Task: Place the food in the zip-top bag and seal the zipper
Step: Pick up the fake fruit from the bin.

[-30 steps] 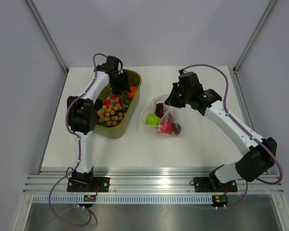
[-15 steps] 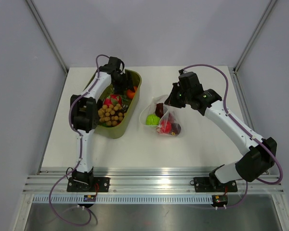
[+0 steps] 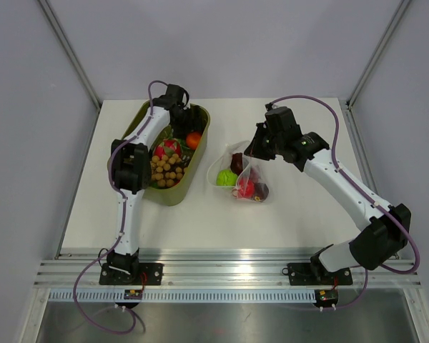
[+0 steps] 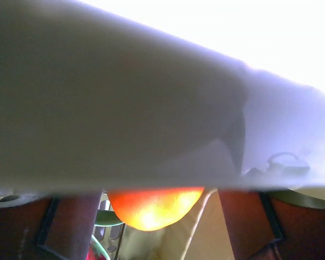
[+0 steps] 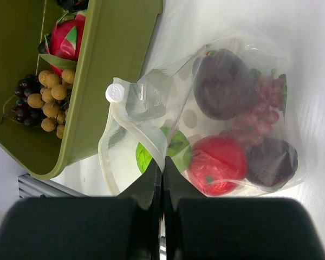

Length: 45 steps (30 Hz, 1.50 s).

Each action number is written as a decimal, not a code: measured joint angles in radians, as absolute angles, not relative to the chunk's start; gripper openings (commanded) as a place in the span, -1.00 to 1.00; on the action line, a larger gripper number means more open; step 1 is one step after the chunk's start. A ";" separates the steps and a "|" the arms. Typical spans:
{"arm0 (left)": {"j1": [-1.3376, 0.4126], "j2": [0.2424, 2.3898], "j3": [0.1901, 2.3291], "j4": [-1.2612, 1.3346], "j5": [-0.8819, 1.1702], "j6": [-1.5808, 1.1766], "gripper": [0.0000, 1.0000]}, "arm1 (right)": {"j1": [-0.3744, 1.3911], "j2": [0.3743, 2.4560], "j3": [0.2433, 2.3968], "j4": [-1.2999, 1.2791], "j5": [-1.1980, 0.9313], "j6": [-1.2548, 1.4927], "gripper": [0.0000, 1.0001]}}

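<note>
White table top (image 3: 300, 214), matt, boxed in by pale grey wall panels (image 3: 236, 43) with slanting aluminium posts (image 3: 68, 50) at the far corners. A ribbed metal rail (image 3: 229, 275) along the near edge carries both arm bases. An olive-green tub (image 3: 173, 197) sits on the left half. It holds a cluster of tan balls (image 3: 166, 171), a pink-and-green fruit (image 3: 169, 148) and an orange fruit (image 4: 154, 208) at its far end. The bag (image 3: 218, 166), clear and crinkly, is held up by its rim, its bottom on the table just right of the tub, apart from it. It holds a bright green fruit (image 3: 227, 178), a red one (image 5: 216, 162), two dark purple ones (image 5: 222, 84) and a pinkish grape bunch (image 5: 262, 108). Its seal strip (image 5: 135, 130) curves from a small white slider (image 5: 114, 92) on the tub side to the pinch point. The left arm stands up from its base, elbow over the tub's near half and forearm stretched to the far end. The left gripper (image 3: 180, 128) points down into the tub, fingers (image 4: 70, 227) spread wide to either side of the orange fruit with a gap each side. The right arm bends out at the table's right edge and slants back to the centre. The right gripper (image 5: 162, 179) sits high at the bag's far edge, jaws pressed together on the film.
</note>
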<state>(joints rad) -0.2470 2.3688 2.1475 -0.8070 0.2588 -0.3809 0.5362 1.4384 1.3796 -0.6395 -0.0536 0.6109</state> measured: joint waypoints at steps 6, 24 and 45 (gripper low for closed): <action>-0.247 2.369 2.147 -0.807 0.259 -0.374 0.42 | 0.536 1.439 1.380 -0.640 -0.054 0.611 -1.00; -0.253 2.285 2.030 -0.799 0.233 -0.340 0.71 | 0.536 1.439 1.380 -0.631 -0.055 0.615 -1.00; -0.258 2.208 2.002 -0.880 0.170 -0.345 -0.26 | 0.537 1.437 1.362 -0.614 -0.065 0.626 -1.00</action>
